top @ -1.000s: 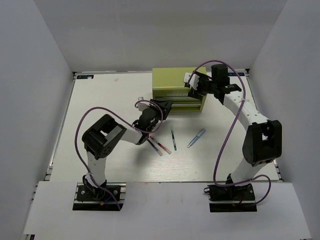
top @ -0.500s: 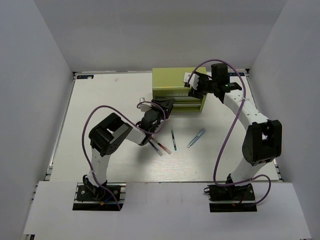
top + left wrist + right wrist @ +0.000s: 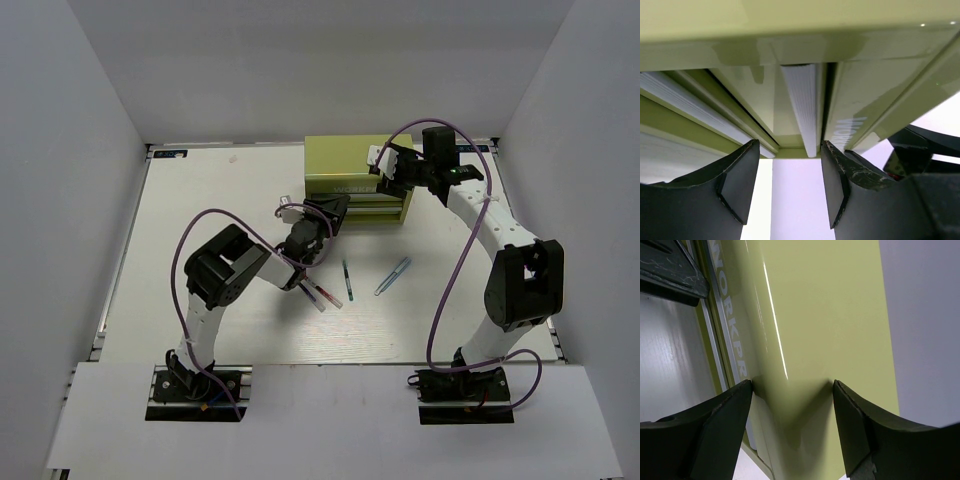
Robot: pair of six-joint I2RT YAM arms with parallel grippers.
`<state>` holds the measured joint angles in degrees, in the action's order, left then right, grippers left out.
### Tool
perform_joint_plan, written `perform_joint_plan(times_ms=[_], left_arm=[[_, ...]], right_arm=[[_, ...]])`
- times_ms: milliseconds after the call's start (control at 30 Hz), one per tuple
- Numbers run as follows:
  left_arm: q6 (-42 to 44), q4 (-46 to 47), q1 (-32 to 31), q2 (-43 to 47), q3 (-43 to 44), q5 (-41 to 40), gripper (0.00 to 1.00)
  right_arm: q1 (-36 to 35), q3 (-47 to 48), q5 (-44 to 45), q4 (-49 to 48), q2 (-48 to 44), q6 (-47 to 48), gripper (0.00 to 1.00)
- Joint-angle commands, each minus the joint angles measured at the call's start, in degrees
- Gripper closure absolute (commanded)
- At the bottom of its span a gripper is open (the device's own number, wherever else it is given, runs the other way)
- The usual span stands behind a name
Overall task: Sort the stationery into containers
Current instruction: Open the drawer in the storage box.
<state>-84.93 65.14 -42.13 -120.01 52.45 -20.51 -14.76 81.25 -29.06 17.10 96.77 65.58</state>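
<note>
The yellow-green chest [image 3: 345,165] stands at the back middle, its drawer fronts facing me. My left gripper [image 3: 334,213] is open at the drawer fronts; in the left wrist view [image 3: 790,185] a pale drawer handle [image 3: 803,110] lies just ahead between the fingers. My right gripper [image 3: 384,166] is open with both fingertips on the chest's top right, by its lettered front [image 3: 732,350]. On the table lie the red-pink pen [image 3: 325,294], the dark purple pen [image 3: 311,298] beside it, the dark green pen [image 3: 347,283] and the light blue pen [image 3: 393,277].
White walls close in the table at the back and both sides. The left arm's forearm [image 3: 285,262] lies low just left of the pens. The right arm [image 3: 490,225] arches along the right side.
The left arm's elbow has shifted right and forward, and its gripper has edged closer to the drawer fronts. The right gripper and the pens have not moved.
</note>
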Motion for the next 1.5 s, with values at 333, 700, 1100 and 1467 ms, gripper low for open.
perform_joint_plan(times_ms=[333,700,1100,1467], left_arm=[[1.9,1.3,0.2,-1.5,3.8,-1.8,0.37],[1.9,2.4,0.2,-4.1,5.6,-4.8,0.37],[1.9,8.8,-0.3,-8.1,7.8,-10.5,0.43],[1.3,14.2,-1.5,-10.5,9.5,-13.6,0.54]], right_arm=[[0.3,-1.1,0.4,4.0,-1.1,-0.5,0.30],[0.3,-0.8,0.7,4.3,-1.1,-0.2,0.30],[0.3,0.2,0.0,9.2,-0.6,2.5,0.31],[0.4,0.9,-0.1,11.8,-0.4,3.4,0.31]])
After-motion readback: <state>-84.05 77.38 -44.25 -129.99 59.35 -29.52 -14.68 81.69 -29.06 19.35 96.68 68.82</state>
